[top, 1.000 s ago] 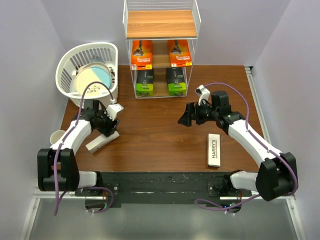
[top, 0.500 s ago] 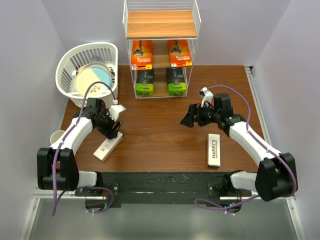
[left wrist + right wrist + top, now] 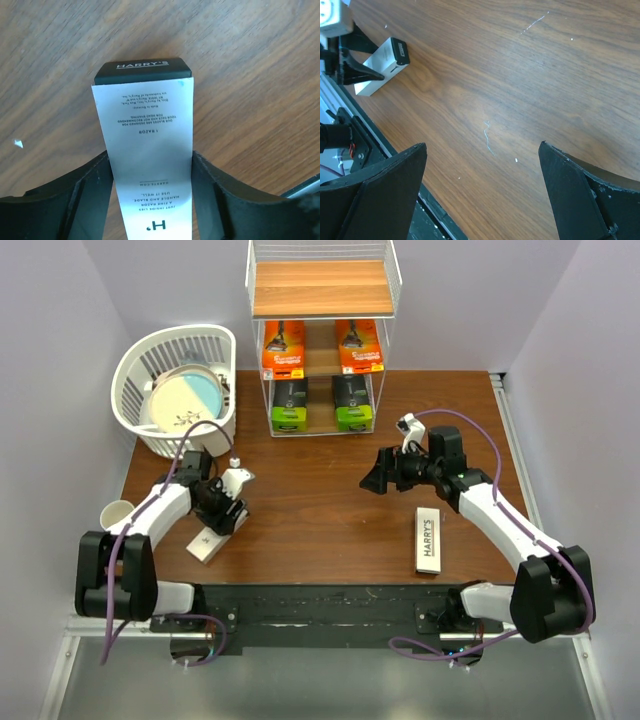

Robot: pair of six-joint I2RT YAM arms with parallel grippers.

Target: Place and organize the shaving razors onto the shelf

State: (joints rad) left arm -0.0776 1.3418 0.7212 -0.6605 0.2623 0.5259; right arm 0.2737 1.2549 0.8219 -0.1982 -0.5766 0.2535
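Overhead, a robot with two arms is sorting razor packs.

1. A brown wooden table (image 3: 320,530) carries everything, with the arms mounted at its near edge.
2. A tall white wire shelf (image 3: 320,288) with wooden boards stands at the far middle. Its top board shows no pack. Below it two orange boxes (image 3: 283,348) stand side by side, and lower down two black-and-green packs (image 3: 290,405) stand the same way.
3. A white slatted basket (image 3: 135,425) sits left of the shelf, holding a round plate (image 3: 185,400) in cream and pale blue.
4. The left gripper (image 3: 150,170) is near the table's left front, closing on a long white box (image 3: 145,110). Its fingers flank the two long sides, and the black end cap reading HARRY'S points away from the wrist. The box is resting on the table.
5. The right gripper (image 3: 482,190) hovers right of centre, spread wide with nothing between its fingers.
6. A second white box (image 3: 428,540) marked HARRY'S lies flat on the table, near the right arm.
7. A pale mug (image 3: 115,512) stands at the table's left edge.

The white boxes look like light, stiff cardboard with smooth sides. They would likely slip under a loose hold and dent under a hard one. Gripping across the narrow width near the middle looks safest.
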